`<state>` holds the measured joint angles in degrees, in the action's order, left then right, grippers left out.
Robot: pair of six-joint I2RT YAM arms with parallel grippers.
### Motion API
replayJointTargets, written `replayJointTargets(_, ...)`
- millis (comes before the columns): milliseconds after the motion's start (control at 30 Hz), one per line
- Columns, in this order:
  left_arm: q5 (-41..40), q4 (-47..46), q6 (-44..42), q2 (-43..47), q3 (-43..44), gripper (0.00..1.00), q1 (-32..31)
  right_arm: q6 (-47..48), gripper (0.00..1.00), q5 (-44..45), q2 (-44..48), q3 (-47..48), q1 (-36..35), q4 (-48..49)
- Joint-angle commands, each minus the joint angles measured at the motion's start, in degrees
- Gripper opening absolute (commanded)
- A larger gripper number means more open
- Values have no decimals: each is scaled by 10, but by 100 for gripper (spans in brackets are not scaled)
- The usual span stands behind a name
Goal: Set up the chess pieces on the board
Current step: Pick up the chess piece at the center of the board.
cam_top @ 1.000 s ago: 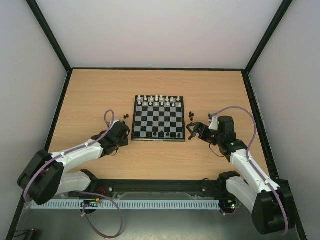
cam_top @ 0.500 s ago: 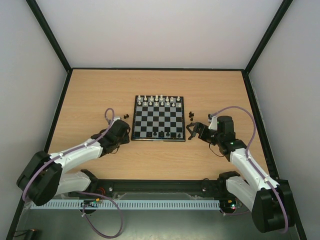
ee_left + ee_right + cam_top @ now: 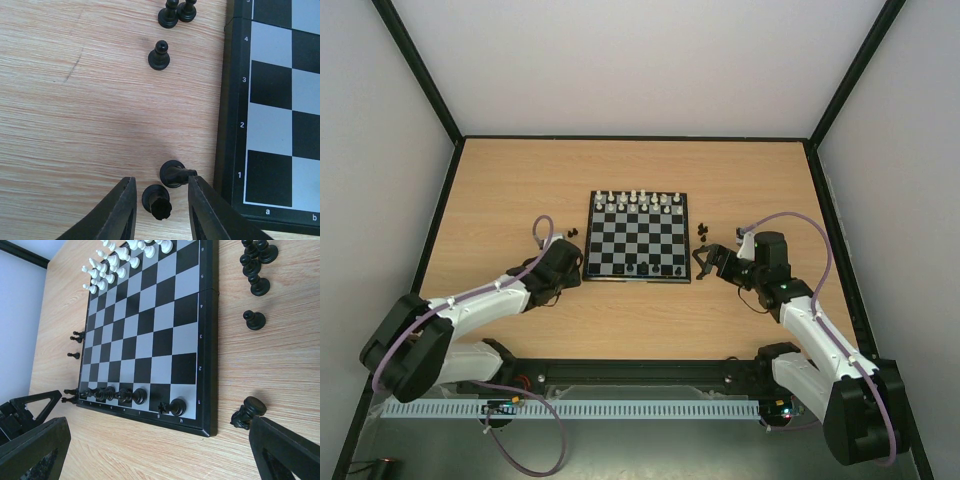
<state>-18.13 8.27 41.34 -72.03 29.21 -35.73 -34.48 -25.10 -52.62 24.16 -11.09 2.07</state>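
The black pieces [image 3: 139, 396] are only partly on the board [image 3: 150, 320]. A few stand in the row nearest to the right gripper [image 3: 155, 432]. The others are on the table [image 3: 520, 190], at both sides of the board.

One piece [image 3: 156, 201] stands between the fingers of the left gripper [image 3: 161, 182]. The jaws are partly open and a small gap shows at each side of this piece, so it is not held. A second piece [image 3: 175, 174] stands just ahead, close to the tip of the finger nearer the board; I cannot tell if they touch. The board's corner is just beside this gripper. Further ahead a pawn [image 3: 159, 55] stands alone.

The right gripper is wide open and holds nothing. A tilted piece [image 3: 246, 414] lies just ahead of one finger [image 3: 285, 455], near the board's corner. Further ahead, beside the board, more black pieces stand in a loose group. The white pieces [image 3: 115, 262] stand at the far end of the board.
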Motion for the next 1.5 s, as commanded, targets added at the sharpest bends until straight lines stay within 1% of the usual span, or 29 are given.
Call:
replayJointTargets(0,-4,-15,-2,-12,1,30,-1,3,99,-7,-3,-8,1,4)
replayJointTargets(67,-4,-17,-2,-13,2,28,-2,3,99,-7,-3,-8,2,5)
replayJointTargets(133,-5,-17,-2,-18,2,23,-2,3,99,-7,-3,-8,2,4)
replayJointTargets(167,-6,-16,-2,-20,2,22,-3,3,99,-7,-3,-8,2,5)
replayJointTargets(333,-8,-11,2,-27,1,23,-4,2,99,-9,-3,-9,1,6)
replayJointTargets(467,-9,-5,7,-24,1,30,-8,2,98,-10,-5,-10,1,7)
replayJointTargets(567,-12,-5,9,-23,-1,31,-11,2,99,-10,-5,-11,2,8)
replayJointTargets(767,-8,-3,11,-28,-2,27,-13,2,99,-10,-4,-12,1,8)
replayJointTargets(1200,-13,2,23,-33,-11,24,-15,1,99,-10,-3,-14,1,9)
replayJointTargets(1333,-14,3,26,-30,-12,19,-15,1,99,-10,-2,-15,2,10)
replayJointTargets(1467,-16,7,25,-32,-10,18,-15,1,99,-11,-2,-15,2,9)
